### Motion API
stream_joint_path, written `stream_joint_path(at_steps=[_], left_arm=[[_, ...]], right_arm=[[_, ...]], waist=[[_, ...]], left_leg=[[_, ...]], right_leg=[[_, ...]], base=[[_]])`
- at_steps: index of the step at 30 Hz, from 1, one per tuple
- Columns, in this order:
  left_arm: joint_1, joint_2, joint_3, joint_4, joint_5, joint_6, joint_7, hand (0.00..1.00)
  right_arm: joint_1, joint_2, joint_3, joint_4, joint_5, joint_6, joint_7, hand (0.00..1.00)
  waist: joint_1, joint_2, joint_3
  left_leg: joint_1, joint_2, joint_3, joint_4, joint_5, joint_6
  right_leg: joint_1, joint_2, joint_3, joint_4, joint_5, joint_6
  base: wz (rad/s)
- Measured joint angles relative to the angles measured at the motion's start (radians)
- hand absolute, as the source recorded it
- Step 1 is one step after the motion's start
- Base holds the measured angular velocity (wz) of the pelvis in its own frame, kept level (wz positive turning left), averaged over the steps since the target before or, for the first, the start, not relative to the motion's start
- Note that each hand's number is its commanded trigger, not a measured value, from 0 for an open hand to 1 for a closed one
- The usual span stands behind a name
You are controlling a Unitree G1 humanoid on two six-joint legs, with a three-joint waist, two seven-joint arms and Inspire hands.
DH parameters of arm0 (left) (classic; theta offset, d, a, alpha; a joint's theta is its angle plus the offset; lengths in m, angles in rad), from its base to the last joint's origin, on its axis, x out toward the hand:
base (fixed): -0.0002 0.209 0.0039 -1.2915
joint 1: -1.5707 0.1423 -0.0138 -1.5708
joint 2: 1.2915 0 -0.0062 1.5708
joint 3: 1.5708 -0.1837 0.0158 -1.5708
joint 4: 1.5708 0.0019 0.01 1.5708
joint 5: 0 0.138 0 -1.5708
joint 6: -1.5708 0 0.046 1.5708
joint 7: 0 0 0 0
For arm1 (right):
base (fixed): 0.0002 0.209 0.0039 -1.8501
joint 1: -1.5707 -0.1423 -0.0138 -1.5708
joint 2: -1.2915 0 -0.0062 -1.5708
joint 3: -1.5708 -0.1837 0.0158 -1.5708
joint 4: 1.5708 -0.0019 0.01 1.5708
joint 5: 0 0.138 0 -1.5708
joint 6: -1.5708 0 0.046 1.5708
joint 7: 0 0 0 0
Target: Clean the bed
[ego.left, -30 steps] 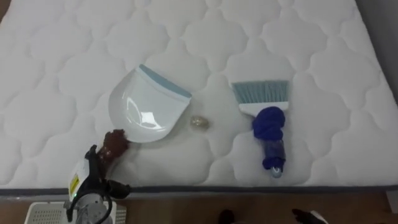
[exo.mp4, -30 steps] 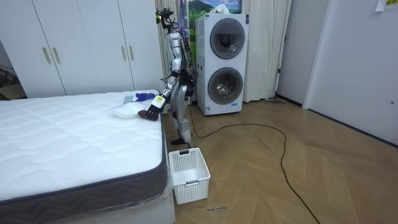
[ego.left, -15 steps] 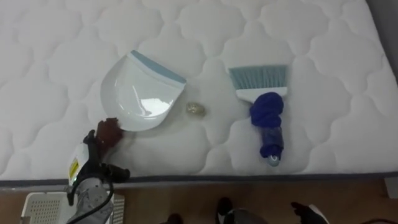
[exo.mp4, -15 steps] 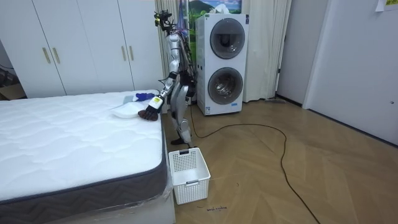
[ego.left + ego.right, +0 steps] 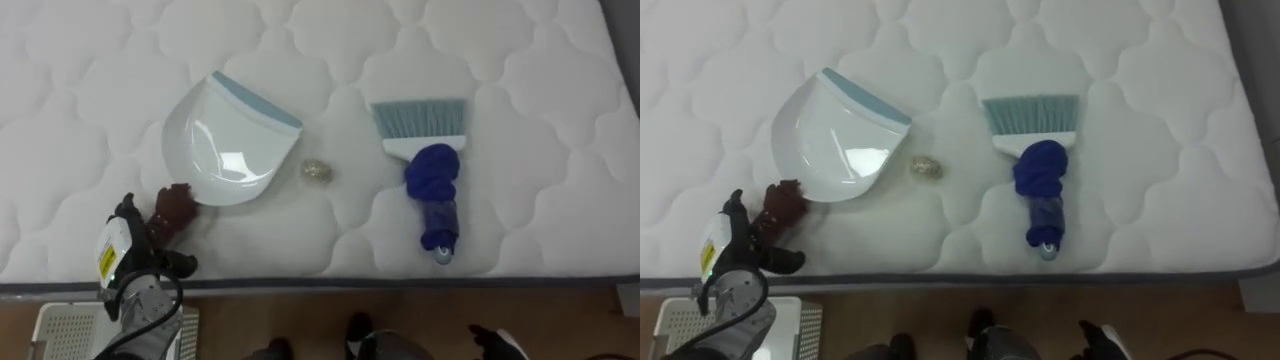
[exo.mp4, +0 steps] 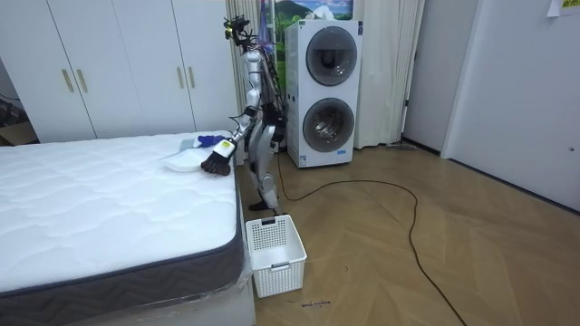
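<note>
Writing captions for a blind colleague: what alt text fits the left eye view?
The robot's left hand sits at the brown handle of a white dustpan on a quilted mattress. A small crumpled scrap lies just right of the pan, a blue-handled brush farther right; the right hand shows at the bottom edge.

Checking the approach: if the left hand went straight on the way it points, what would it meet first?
Probably the brown handle of the white dustpan, right ahead of the left hand near the mattress edge; whether they already touch is unclear.
</note>
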Motion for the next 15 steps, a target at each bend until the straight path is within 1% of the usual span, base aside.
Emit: stream_joint_path(at_steps=[5,9,15], left_arm=[[-0.004,0.0,0.001,-0.004,-0.001,0.0,0.029,0.0],[-0.005,0.0,0.001,-0.004,-0.02,-0.001,0.03,0.0],[-0.005,0.001,0.002,-0.003,-0.022,-0.001,0.03,0.0]], right_arm=[[0.001,-0.001,0.0,0.0,0.001,0.0,0.0,0.0],[0.001,-0.002,0.0,0.0,0.002,0.0,0.001,0.0],[0.003,-0.005,0.0,0.001,0.003,0.0,0.009,0.0]], waist=[[0.002,0.003,-0.0014],[0.003,0.004,-0.0014],[0.005,0.005,-0.0012]], left_leg=[[0.003,0.0,0.002,0.0,-0.001,0.001],[0.006,0.001,0.003,0.0,-0.001,0.001],[0.016,0.0,0.008,0.0,-0.004,0.001]], right_leg=[[0.001,-0.001,-0.001,0.0,0.0,0.001],[0.002,-0.001,0.0,0.0,0.0,0.001],[0.002,-0.005,0.008,0.015,-0.006,0.001]], base=[[0.0],[0.0],[0.0]])
